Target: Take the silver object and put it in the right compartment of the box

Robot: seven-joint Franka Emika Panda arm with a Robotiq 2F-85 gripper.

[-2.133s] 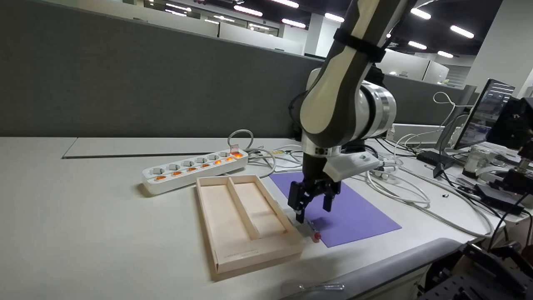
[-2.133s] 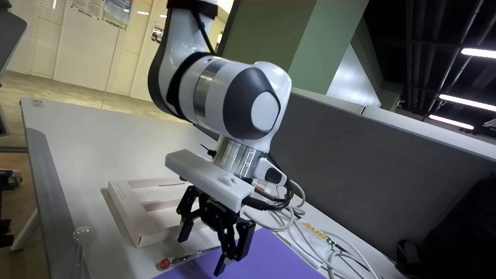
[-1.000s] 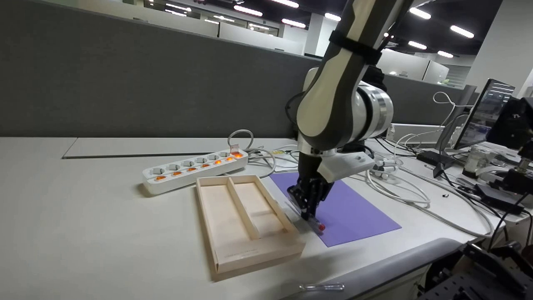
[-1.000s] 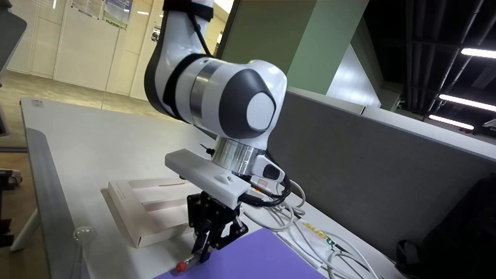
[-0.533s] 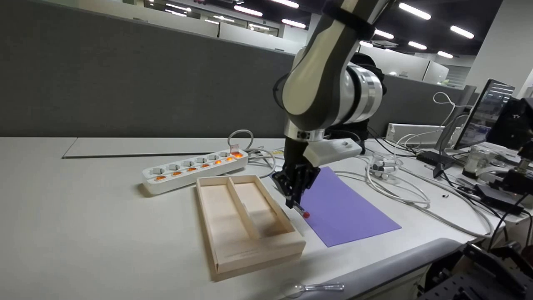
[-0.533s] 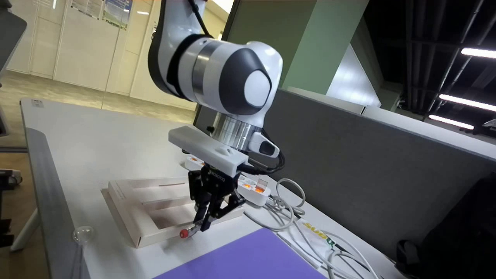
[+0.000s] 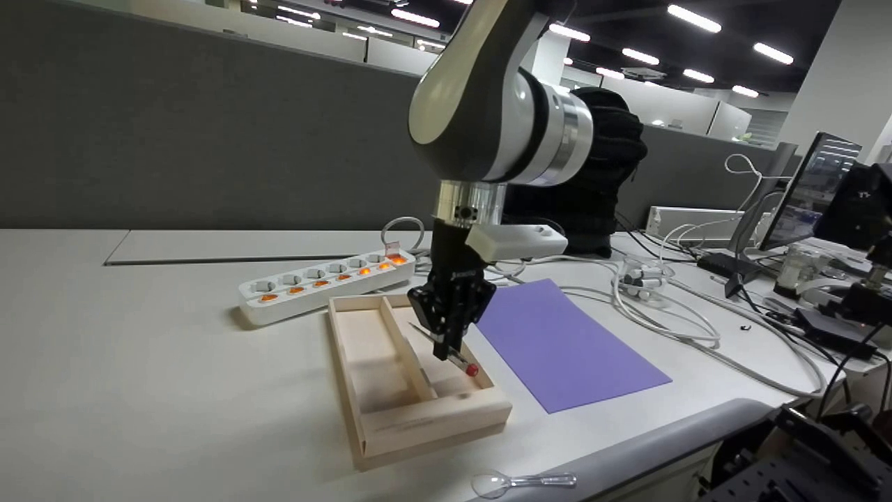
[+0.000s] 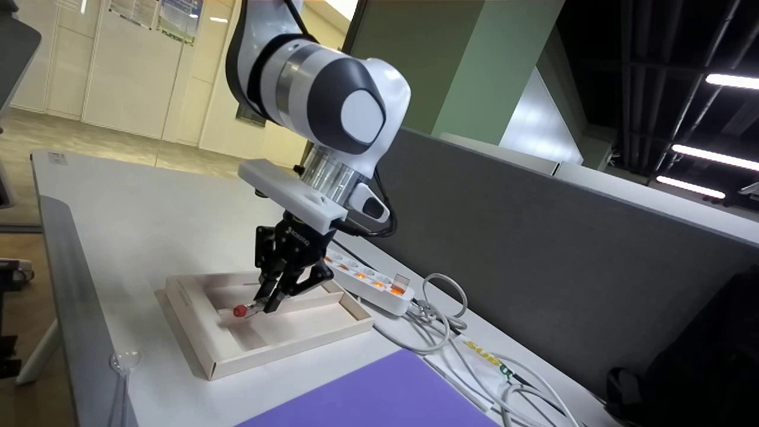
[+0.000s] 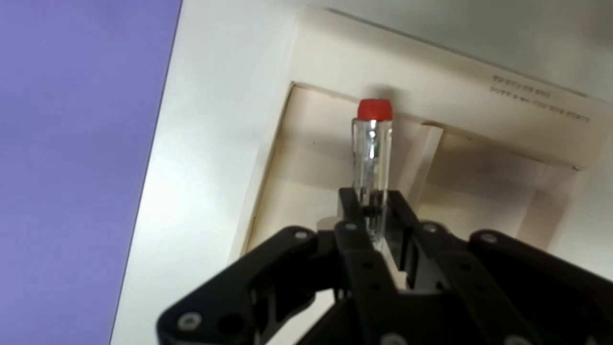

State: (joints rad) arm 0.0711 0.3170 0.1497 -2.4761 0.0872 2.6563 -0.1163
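The silver object (image 7: 458,360) is a slim stick with a thin metal shaft, a see-through handle and a red cap. My gripper (image 7: 446,351) is shut on its handle; in the wrist view the handle (image 9: 372,153) sticks out past the fingertips. It hangs tilted above the pale wooden box (image 7: 432,422), on the side toward the purple sheet. Below it lies the right compartment (image 9: 301,196), bounded by the dividing slat (image 9: 424,158). In an exterior view the red cap (image 8: 240,311) points toward the box's broad end panel. The fingers cover the middle of the object.
A white power strip (image 7: 327,287) stands behind the box. Beside the box lies a flat purple sheet (image 7: 564,348). A transparent spoon (image 7: 533,481) rests at the table's front edge. White cables (image 8: 427,323) and a black backpack (image 7: 592,174) are at the back.
My gripper was open around the silver object at the purple sheet's edge, then shut on it and lifted it. Since then it has carried the object sideways over the box.
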